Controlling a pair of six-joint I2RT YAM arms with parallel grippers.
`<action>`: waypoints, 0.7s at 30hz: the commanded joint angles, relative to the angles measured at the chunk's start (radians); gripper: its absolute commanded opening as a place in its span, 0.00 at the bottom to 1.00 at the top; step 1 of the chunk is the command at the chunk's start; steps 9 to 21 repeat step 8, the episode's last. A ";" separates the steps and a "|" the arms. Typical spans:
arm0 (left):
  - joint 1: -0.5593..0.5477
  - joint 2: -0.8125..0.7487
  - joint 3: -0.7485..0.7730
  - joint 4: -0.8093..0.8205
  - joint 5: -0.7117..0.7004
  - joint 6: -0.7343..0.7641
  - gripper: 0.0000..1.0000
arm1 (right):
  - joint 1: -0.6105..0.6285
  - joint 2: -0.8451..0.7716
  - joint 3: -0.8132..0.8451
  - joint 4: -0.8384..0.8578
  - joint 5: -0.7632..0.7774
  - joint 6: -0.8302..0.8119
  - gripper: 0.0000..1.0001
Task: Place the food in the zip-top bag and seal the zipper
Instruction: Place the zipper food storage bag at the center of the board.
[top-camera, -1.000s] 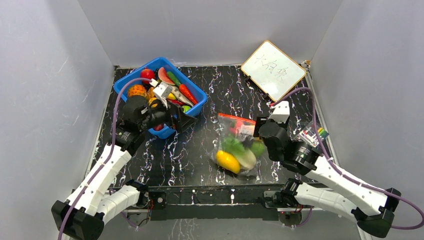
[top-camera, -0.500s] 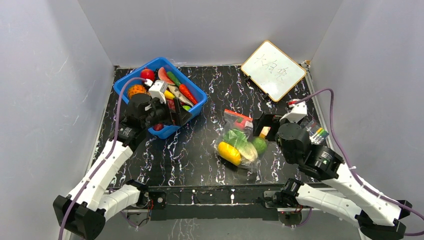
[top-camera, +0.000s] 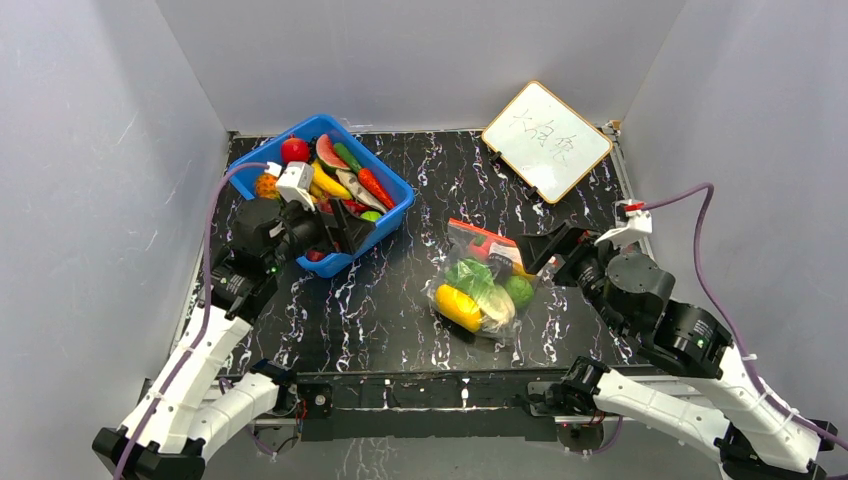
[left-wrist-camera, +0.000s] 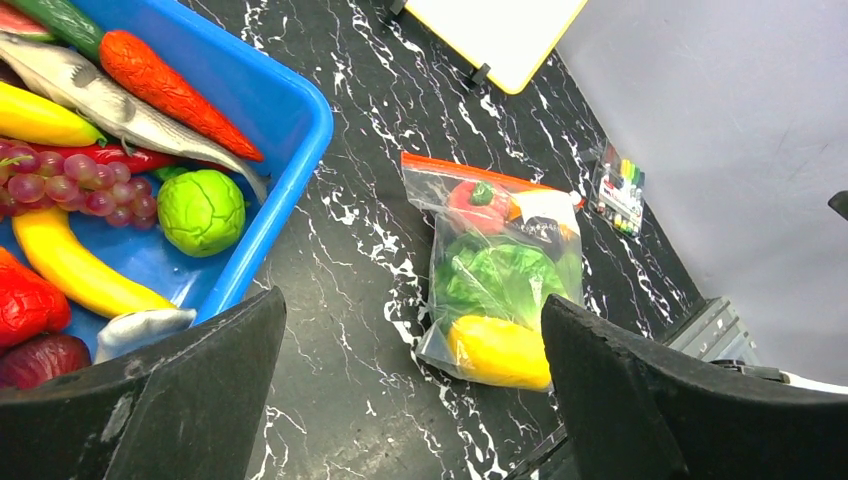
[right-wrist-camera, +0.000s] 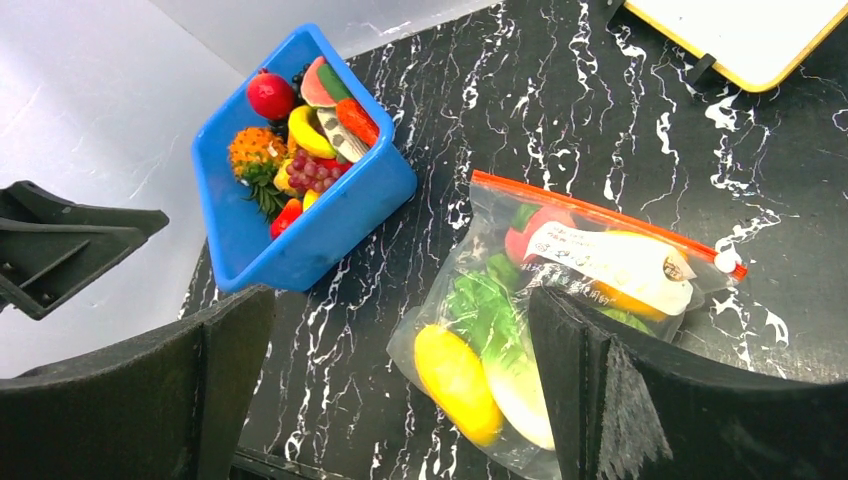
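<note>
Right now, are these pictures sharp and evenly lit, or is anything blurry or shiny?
Top external view: soft even light, sharp throughout, only faint shadows beside the blue bin. Left wrist view: the close fingers look dark and slightly soft-edged; everything beyond is crisp. Right wrist view: mild sheen on the zip-top bag, otherwise clear.

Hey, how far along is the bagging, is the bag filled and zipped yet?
Done: lettuce, yellow pepper and more sit inside the zip-top bag, and its zipper looks flat, likely shut. In hand: nothing; left claw and right claw are open, off the bag. Remaining: maybe confirming the seal.
</note>
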 joint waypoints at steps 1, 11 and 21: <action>0.002 -0.044 0.034 0.009 -0.036 -0.034 0.98 | -0.006 -0.018 0.037 0.023 -0.009 0.017 0.98; 0.002 -0.053 0.019 0.018 -0.030 -0.052 0.98 | -0.006 -0.017 0.021 0.028 -0.014 0.020 0.98; 0.002 -0.053 0.019 0.018 -0.030 -0.052 0.98 | -0.006 -0.017 0.021 0.028 -0.014 0.020 0.98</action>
